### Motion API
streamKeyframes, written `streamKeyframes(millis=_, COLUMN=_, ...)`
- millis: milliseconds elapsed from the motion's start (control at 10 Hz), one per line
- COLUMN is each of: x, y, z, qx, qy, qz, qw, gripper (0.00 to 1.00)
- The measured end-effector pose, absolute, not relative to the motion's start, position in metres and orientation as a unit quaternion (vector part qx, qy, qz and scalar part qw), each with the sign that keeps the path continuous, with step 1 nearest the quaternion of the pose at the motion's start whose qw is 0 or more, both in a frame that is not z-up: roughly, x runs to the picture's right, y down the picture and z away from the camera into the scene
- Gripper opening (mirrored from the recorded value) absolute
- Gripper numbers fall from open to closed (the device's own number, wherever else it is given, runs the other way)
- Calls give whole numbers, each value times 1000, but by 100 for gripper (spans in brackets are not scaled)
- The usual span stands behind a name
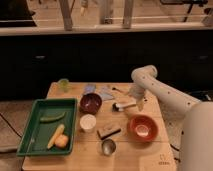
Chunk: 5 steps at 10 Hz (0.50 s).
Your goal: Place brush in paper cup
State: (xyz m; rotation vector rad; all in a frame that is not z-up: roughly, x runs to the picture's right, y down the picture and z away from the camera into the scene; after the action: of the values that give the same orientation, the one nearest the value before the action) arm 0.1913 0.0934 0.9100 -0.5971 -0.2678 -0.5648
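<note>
The brush [123, 105] lies on the wooden table [75, 157], right of centre, with its white handle pointing right and its dark head to the left. My gripper [137, 102] hangs from the white arm, right at the handle end of the brush. The paper cup [88, 122], small, white and upright, stands to the left of the brush and nearer the front, beside the green tray.
A maroon bowl [91, 103] sits just left of the brush. An orange bowl [142, 127], a tan block [109, 131] and a metal cup [108, 146] are in front. A green tray [35, 137] with vegetables is at left, and a green cup [63, 85] at back left.
</note>
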Motion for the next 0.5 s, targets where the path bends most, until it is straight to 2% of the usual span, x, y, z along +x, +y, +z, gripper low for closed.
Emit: streamKeyframes(millis=500, x=183, y=96, z=925, qx=-294, qy=-140, qz=-285, qw=902, gripper=80)
